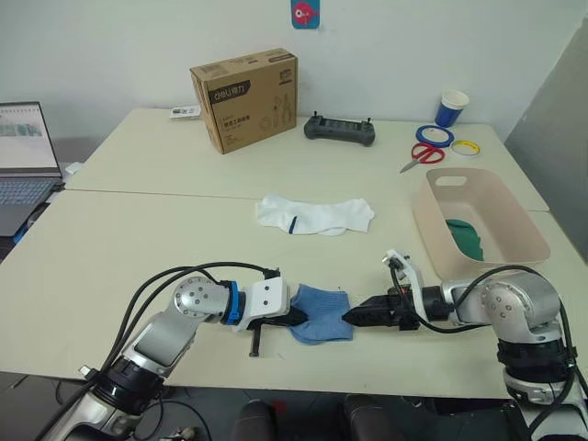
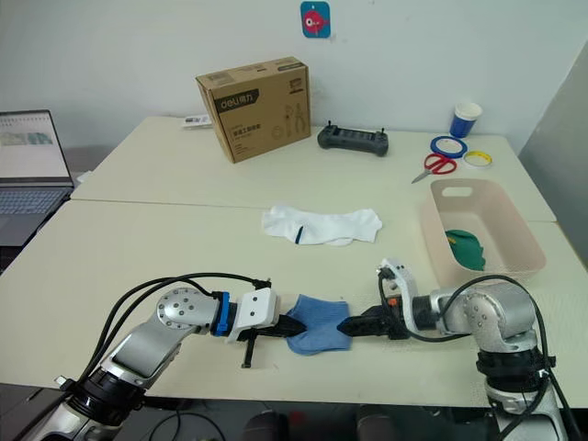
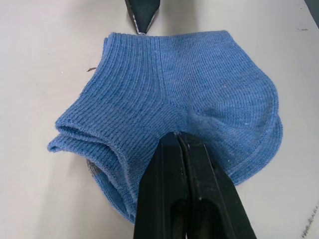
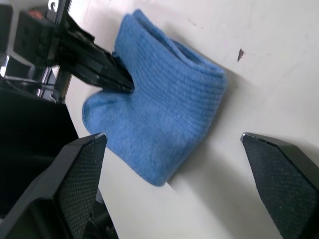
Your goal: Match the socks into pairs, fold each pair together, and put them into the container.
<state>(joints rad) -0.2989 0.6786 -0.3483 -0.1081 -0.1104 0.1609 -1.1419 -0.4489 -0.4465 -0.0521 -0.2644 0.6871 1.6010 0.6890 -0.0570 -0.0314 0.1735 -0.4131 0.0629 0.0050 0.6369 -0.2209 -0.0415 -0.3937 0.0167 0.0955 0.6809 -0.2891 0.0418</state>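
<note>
1. Keep the left gripper (image 3: 178,144) clamped on the folded blue socks (image 1: 321,313) while the right gripper (image 4: 172,164), fingers spread wide, closes on the opposite edge.
2. The ribbed blue pair lies near the tabletop (image 1: 138,230) front edge; it looks doubled over, layers roughly aligned.
3. The pink container (image 1: 432,216) waits right, green socks (image 1: 466,237) inside.

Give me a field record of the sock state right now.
blue socks: folded bundle on the table's near edge, between both grippers
left gripper: fingers shut on the bundle's edge
right gripper: fingers open, facing the bundle's far side, not gripping
white socks: lying loose mid-table, unfolded
green socks: already inside the pink basin
pairs left to bin: blue, white
</note>
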